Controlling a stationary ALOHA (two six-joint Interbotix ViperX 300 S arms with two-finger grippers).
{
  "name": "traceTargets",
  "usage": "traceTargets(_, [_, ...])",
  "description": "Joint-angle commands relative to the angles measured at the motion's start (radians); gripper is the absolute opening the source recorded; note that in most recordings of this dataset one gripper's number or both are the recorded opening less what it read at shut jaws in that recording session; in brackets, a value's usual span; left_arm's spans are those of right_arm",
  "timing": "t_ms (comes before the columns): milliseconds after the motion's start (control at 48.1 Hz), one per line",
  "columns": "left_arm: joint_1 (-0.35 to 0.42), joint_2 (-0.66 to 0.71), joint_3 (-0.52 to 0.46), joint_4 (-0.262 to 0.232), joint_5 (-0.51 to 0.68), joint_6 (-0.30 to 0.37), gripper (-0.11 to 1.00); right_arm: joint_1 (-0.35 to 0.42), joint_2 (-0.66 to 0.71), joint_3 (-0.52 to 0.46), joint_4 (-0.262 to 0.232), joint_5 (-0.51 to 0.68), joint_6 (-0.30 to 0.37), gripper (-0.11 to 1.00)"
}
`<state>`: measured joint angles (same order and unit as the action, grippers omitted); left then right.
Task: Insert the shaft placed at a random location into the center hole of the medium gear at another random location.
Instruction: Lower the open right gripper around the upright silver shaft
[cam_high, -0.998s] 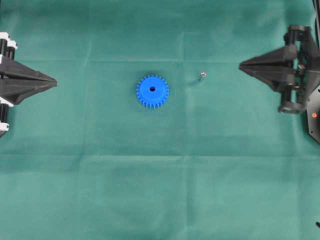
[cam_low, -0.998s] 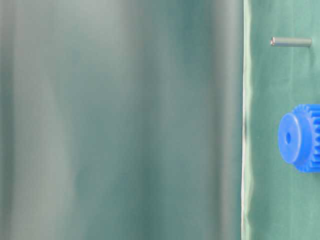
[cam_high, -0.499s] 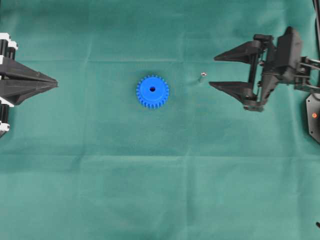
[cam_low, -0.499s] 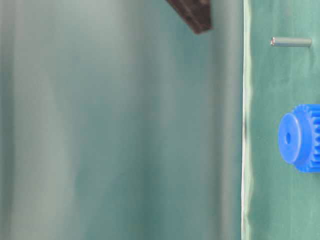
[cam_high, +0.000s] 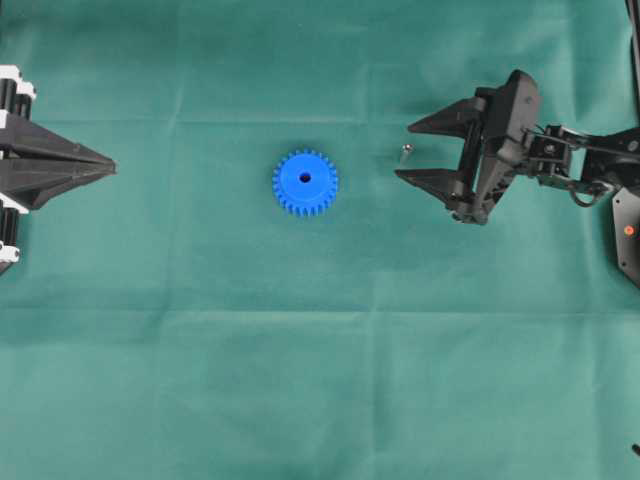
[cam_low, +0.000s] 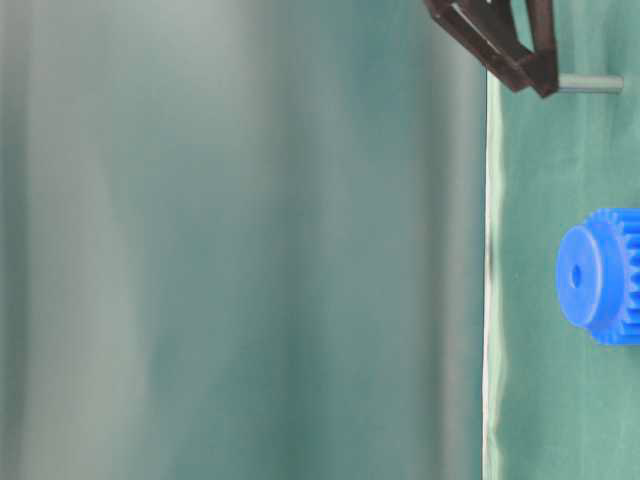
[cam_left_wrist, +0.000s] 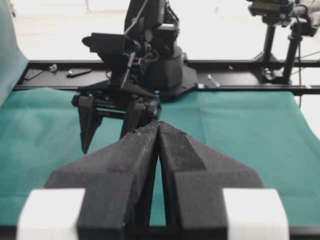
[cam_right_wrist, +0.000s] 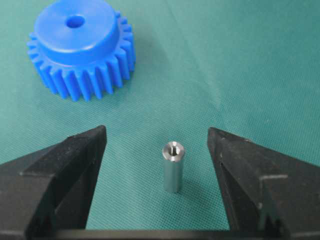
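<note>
The blue medium gear (cam_high: 305, 183) lies flat on the green cloth, its dark center hole (cam_high: 305, 179) facing up; it also shows in the right wrist view (cam_right_wrist: 80, 47) and the table-level view (cam_low: 598, 277). The silvery shaft (cam_high: 405, 153) stands upright to its right, seen in the right wrist view (cam_right_wrist: 173, 167) and the table-level view (cam_low: 592, 84). My right gripper (cam_high: 408, 152) is open, its fingertips either side of the shaft without touching it (cam_right_wrist: 156, 137). My left gripper (cam_high: 105, 163) is shut and empty at the far left (cam_left_wrist: 158, 125).
The green cloth (cam_high: 320, 380) covers the whole table. The right arm's base (cam_left_wrist: 160, 65) and a black rail (cam_left_wrist: 240, 80) stand at the far edge in the left wrist view.
My right gripper has opened and moved left toward the shaft, so that its fingertips now flank it. The left gripper, gear and shaft have not moved.
</note>
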<state>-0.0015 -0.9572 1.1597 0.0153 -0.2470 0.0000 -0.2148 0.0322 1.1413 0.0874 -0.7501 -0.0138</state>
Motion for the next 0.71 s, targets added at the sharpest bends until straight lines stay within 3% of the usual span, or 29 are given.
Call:
traceTargets(0, [-0.002, 0.008, -0.015, 0.002, -0.005, -0.003, 0.0, -0.005, 0.008, -0.02, 0.005, -0.017, -0.005, 0.83])
traceTargets(208, [-0.002, 0.006, -0.014, 0.002, -0.003, -0.003, 0.0, -0.015, 0.028, -0.021, 0.009, -0.017, -0.005, 0.81])
traceTargets(478, [-0.002, 0.006, -0.014, 0.002, 0.0, -0.003, 0.0, -0.017, 0.029, -0.023, 0.009, -0.009, -0.006, 0.68])
traceTargets(540, [-0.002, 0.006, -0.014, 0.002, -0.002, -0.003, 0.0, -0.017, 0.031, -0.026, 0.009, -0.002, -0.005, 0.58])
traceTargets(686, [-0.002, 0.008, -0.014, 0.002, -0.002, -0.003, 0.0, -0.017, 0.032, -0.028, 0.006, 0.005, -0.006, 0.2])
